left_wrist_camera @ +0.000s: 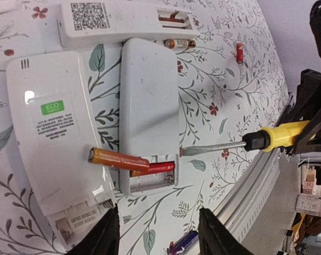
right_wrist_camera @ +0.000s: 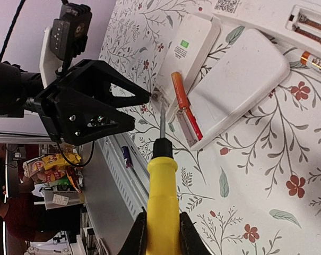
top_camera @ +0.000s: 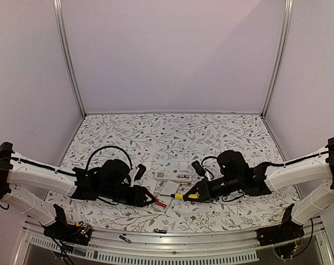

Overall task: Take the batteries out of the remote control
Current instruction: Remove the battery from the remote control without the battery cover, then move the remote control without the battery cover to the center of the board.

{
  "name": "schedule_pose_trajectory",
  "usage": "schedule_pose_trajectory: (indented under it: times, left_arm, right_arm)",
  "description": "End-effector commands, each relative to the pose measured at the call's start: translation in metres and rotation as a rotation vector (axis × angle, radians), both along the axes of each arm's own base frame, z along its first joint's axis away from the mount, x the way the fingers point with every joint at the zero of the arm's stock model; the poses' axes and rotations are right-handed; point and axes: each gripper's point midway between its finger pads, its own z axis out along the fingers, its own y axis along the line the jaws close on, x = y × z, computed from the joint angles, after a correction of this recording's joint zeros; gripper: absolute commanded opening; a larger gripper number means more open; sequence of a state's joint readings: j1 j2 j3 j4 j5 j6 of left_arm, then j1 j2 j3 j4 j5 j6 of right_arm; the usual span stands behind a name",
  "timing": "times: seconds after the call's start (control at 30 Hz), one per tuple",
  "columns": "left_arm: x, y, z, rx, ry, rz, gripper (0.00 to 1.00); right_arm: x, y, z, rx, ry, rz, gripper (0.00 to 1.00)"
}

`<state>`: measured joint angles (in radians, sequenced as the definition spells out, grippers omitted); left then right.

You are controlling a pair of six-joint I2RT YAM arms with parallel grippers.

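You'll find the remotes (left_wrist_camera: 149, 95) are smooth white plastic with a soft satin sheen, one carrying a printed paper-like sticker (left_wrist_camera: 53, 119). The batteries (left_wrist_camera: 118, 158) wear a shiny metallic wrap, orange and red. The screwdriver (left_wrist_camera: 279, 135) has a glossy yellow plastic handle, a black collar and a bare steel shaft. The tabletop (left_wrist_camera: 218, 69) looks like matt printed cloth, and its rail (left_wrist_camera: 256, 196) is dull brushed metal. The left pincer (left_wrist_camera: 157, 239) is matt black plastic.
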<state>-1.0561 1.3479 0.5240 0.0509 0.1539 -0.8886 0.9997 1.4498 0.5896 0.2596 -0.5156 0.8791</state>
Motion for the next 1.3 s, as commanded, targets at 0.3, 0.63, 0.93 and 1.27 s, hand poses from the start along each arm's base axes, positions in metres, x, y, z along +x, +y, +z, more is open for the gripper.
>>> schedule_pose_trajectory:
  times: [0.3, 0.63, 0.93, 1.27]
  left_arm:
    - [0.041, -0.029, 0.001, 0.147, -0.121, -0.085, 0.74]
    - [0.044, -0.025, -0.035, 0.275, -0.045, -0.069, 0.81]
    - [0.025, -0.049, -0.038, 0.181, 0.018, -0.165, 0.81]
    - [0.018, -0.068, -0.032, 0.136, 0.031, -0.212, 0.81]
  right_arm:
    - [0.032, -0.051, 0.002, -0.214, -0.144, -0.25, 0.0]
    - [0.034, -0.065, 0.001, -0.224, -0.148, -0.308, 0.0]
    - [0.034, -0.065, -0.003, -0.23, -0.154, -0.306, 0.0]
    - [0.035, -0.07, -0.008, -0.243, -0.152, -0.326, 0.0]
